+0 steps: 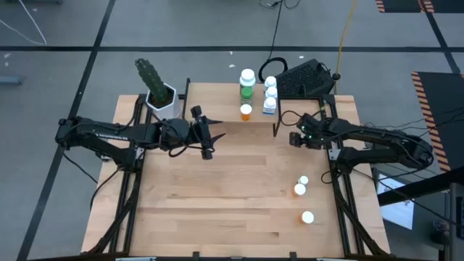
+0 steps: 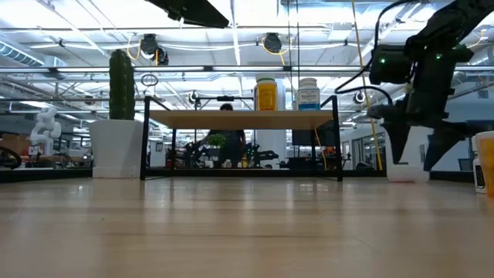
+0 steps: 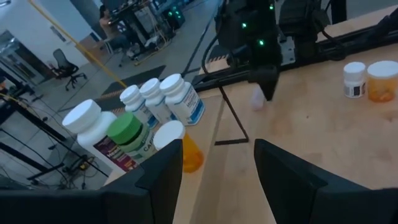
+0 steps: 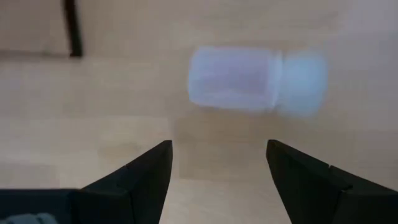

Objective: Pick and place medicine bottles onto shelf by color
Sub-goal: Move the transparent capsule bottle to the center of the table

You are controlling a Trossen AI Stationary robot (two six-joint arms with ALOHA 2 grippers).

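shelf [image 1: 225, 109]: 6 bottles [image 1: 247, 85] | counter [image 1: 239, 188]: 3 upright bottles [image 1: 299, 189], 1 lying [image 4: 255, 81] | right gripper [image 4: 217, 171] apart over it | left gripper [image 1: 209, 134] apart, empty

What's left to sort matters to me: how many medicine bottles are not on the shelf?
4. Three medicine bottles stand near the table's right edge; one lies on its side under the right end effector. Others may hide beneath the arms.
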